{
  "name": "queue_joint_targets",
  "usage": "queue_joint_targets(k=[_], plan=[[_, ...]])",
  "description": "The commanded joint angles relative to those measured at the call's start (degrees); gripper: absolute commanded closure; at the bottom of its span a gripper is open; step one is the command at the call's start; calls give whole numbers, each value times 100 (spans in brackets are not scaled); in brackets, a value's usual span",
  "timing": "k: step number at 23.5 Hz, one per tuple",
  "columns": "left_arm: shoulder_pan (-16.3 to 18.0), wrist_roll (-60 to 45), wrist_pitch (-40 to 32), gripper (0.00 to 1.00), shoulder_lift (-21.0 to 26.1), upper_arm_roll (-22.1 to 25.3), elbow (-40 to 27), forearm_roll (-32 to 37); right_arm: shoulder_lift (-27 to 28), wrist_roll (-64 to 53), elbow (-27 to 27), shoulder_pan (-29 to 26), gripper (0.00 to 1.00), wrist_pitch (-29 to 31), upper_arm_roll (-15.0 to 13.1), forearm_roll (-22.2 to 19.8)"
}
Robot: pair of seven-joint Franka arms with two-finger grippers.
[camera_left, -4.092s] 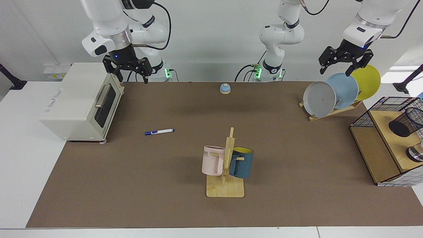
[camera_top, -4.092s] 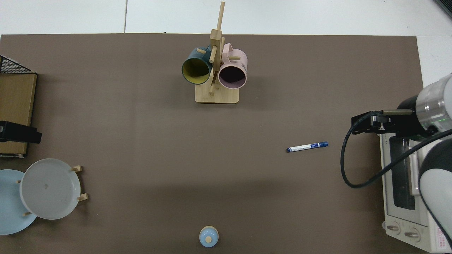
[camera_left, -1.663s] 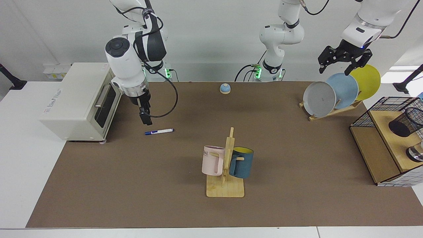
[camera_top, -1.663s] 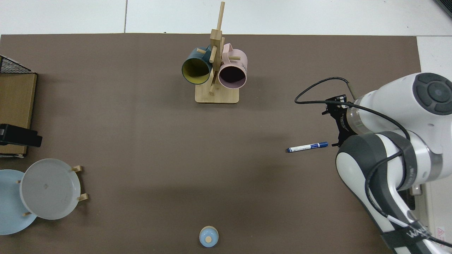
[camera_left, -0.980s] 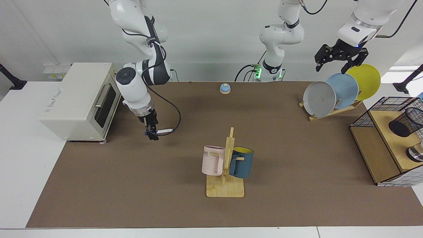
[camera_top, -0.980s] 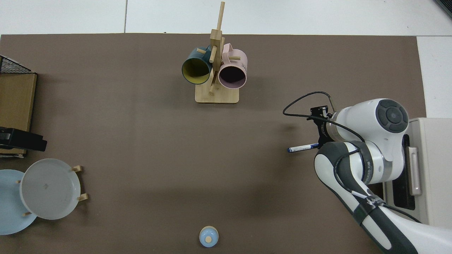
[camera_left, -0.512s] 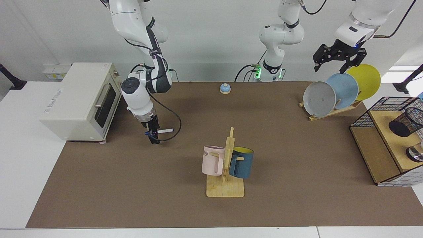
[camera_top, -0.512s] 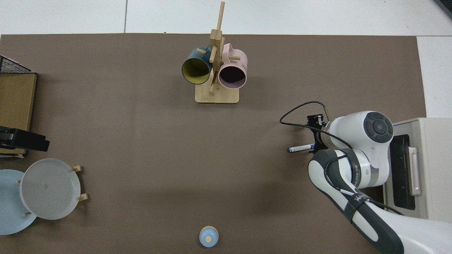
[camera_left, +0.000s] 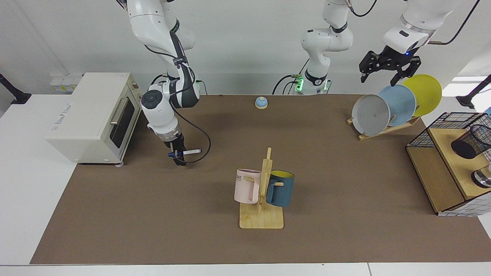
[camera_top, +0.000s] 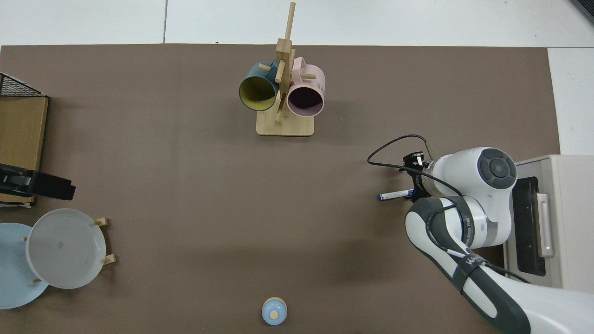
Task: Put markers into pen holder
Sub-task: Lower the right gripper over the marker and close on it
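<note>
The marker (camera_left: 191,151) lies flat on the brown mat, a white barrel with a blue cap, a little way in front of the oven; from above the marker (camera_top: 394,195) shows only its free end. My right gripper (camera_left: 177,157) points down at the marker's blue cap end and covers it. In the top view the right gripper (camera_top: 412,192) sits under the arm's white wrist. The pen holder (camera_left: 472,142), a black mesh cup, rests tilted on the wooden shelf at the far right. My left gripper (camera_left: 378,79) hangs open and holds nothing, above the plate rack.
A white toaster oven (camera_left: 92,115) stands just left of the right arm. A wooden mug rack (camera_left: 262,191) with a pink and a blue mug is mid-table. A bell (camera_left: 261,102), a plate rack (camera_left: 387,128), a wire basket (camera_left: 452,119) and a shiny cylinder (camera_left: 482,178) are also there.
My right arm swung from the oven down onto the marker's cap end and has barely moved over the last half second. The marker has not shifted. My left gripper drifted slightly sideways.
</note>
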Motion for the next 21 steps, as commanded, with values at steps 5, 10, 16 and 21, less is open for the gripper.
queue_joint_targets(k=[5, 10, 16, 21], plan=[[-65, -68, 24, 0, -128, 11, -149, -54, -134, -398, -191, -221, 46, 112, 35, 47], [-65, -68, 15, 0, -128, -60, -149, -54, -143, -380, -191, -230, 85, 95, 35, 47], [-56, -68, 15, 0, -128, -60, -149, -54, -178, -336, -191, -177, 100, 95, 35, 47], [-47, -59, -11, 0, -128, -51, -140, -54, -248, -310, -130, -142, 100, 86, 43, 47]])
